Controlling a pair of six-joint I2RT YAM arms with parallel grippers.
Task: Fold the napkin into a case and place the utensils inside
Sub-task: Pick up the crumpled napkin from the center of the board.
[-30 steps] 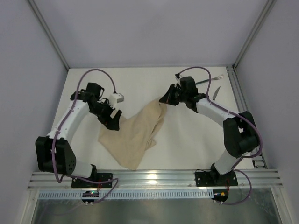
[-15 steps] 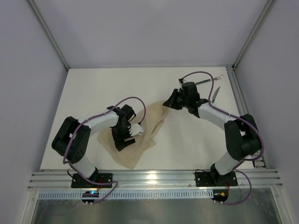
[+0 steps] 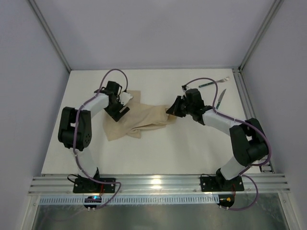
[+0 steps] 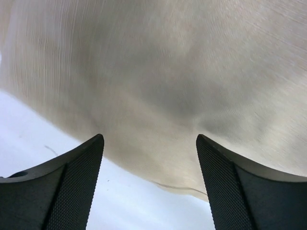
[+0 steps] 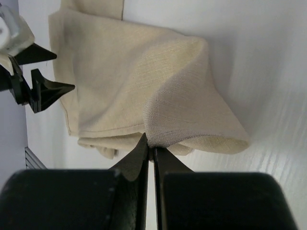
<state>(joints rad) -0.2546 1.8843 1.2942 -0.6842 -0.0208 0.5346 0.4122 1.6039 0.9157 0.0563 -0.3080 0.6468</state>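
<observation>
A white table [image 3: 144,153] fills the centre. Grey walls [image 3: 153,33] rise from nine through three o'clock. A ribbed metal rail [image 3: 158,182] runs along six o'clock.

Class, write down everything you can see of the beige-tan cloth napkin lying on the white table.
The beige-tan cloth napkin is plain, unpatterned woven fabric with a stitched hem. It lies crumpled and loosely doubled over itself on the white table. The right gripper, shut, pinches a raised hemmed fold at its right end. The open left gripper hangs over its far left part; contact there cannot be told.
</observation>
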